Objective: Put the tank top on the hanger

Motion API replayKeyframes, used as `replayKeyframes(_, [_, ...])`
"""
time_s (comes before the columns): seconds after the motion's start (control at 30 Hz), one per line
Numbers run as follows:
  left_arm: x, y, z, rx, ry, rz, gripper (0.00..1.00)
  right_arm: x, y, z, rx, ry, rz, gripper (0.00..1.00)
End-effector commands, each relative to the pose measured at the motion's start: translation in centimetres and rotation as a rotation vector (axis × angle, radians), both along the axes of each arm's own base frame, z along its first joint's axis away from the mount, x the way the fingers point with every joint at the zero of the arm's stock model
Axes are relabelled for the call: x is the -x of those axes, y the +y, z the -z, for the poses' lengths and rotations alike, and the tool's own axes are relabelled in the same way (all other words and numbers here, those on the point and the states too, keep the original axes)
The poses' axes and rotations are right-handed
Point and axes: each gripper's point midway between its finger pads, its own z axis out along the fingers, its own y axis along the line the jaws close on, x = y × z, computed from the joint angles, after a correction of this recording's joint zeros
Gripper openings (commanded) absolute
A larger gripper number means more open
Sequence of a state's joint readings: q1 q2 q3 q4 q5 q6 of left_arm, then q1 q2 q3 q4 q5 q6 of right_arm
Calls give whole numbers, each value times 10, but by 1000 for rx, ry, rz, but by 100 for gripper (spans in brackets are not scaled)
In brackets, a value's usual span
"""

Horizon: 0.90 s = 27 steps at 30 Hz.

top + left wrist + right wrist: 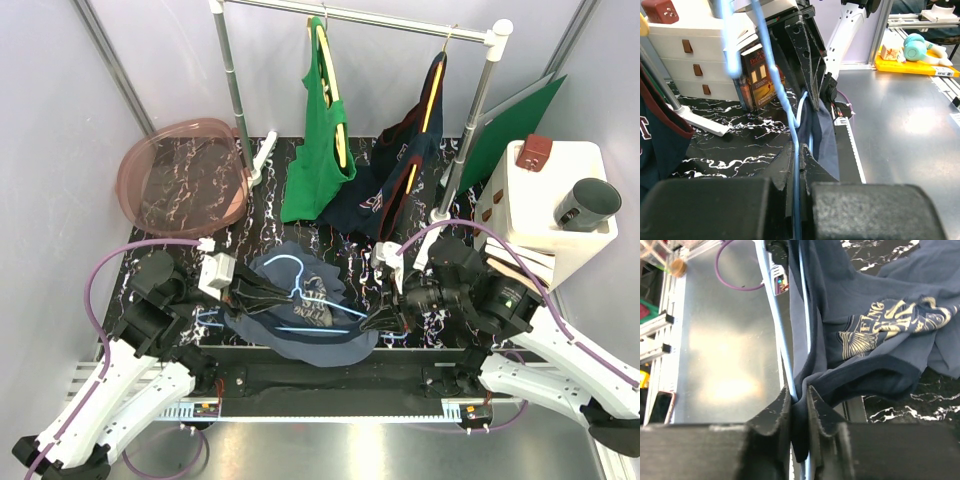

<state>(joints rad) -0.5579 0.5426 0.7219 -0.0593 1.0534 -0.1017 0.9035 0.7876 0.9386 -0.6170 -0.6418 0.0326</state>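
The slate blue-grey tank top [310, 345] hangs crumpled above the black marbled table between the arms, its light graphic [890, 325] facing up. The thin light-blue hanger [290, 266] is held over and partly inside it, hook toward the rack. My left gripper [262, 295] is at the top's left side, shut on the hanger wire [775, 85], which runs between its jaws [799, 150]. My right gripper [372, 322] is at the top's right edge, shut on a fold of the tank top [850, 375], with the hanger wire [775, 315] pressed against the inside of its left finger [799, 392].
A clothes rail [360, 15] at the back holds a green tank top [318, 140] and a dark navy top [400, 175] on yellow hangers. A pink basin [185, 180] sits back left. A white drawer unit [545, 200] with a dark cup [588, 203] stands right, beside a green board [520, 125].
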Motion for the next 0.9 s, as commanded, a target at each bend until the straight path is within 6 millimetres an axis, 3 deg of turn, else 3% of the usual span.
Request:
replayKeyframes(0.0, [5, 4, -28, 54, -93, -4, 0, 8, 5, -14, -46, -12, -53, 5])
replayKeyframes(0.03, [5, 4, -28, 52, -91, -6, 0, 6, 5, -15, -45, -21, -42, 0])
replayKeyframes(0.17, [0, 4, -29, 54, -77, -37, 0, -1, 3, -17, -50, -56, 4, 0])
replayKeyframes(0.27, [-10, 4, -29, 57, -58, -94, 32, -12, -1, -22, -61, -95, 75, 0])
replayKeyframes(0.3, [-12, 4, -29, 56, -54, -103, 47, -18, -3, -24, -63, -113, 117, 0])
replayKeyframes(0.37, [-20, 2, -27, 53, -38, -129, 61, -24, -4, -28, -81, -128, 162, 0])
replayKeyframes(0.43, [-29, 1, -23, 49, -12, -167, 91, -31, -7, -28, -90, -143, 212, 0])
replayKeyframes(0.47, [-33, 0, -19, 45, 4, -181, 99, -35, -7, -26, -100, -142, 237, 0])
replayKeyframes(0.57, [-49, 2, -18, 61, 16, -271, 99, -47, -9, -27, -116, -151, 318, 0])
replayKeyframes(0.67, [-83, 20, -22, 90, 53, -516, 99, -68, -14, -21, -72, -160, 434, 0])
replayKeyframes(0.7, [-104, 37, -25, 114, 71, -677, 99, -78, -17, -21, -60, -176, 485, 0])
replayKeyframes(0.77, [-118, 60, -32, 174, 122, -840, 99, -86, -20, -27, -48, -188, 532, 0])
replayKeyframes(0.8, [-133, 82, -28, 198, 172, -999, 99, -94, -21, -26, -27, -194, 570, 0])
replayKeyframes(0.87, [-136, 103, -17, 221, 291, -1124, 99, -103, -22, -31, -5, -199, 605, 0])
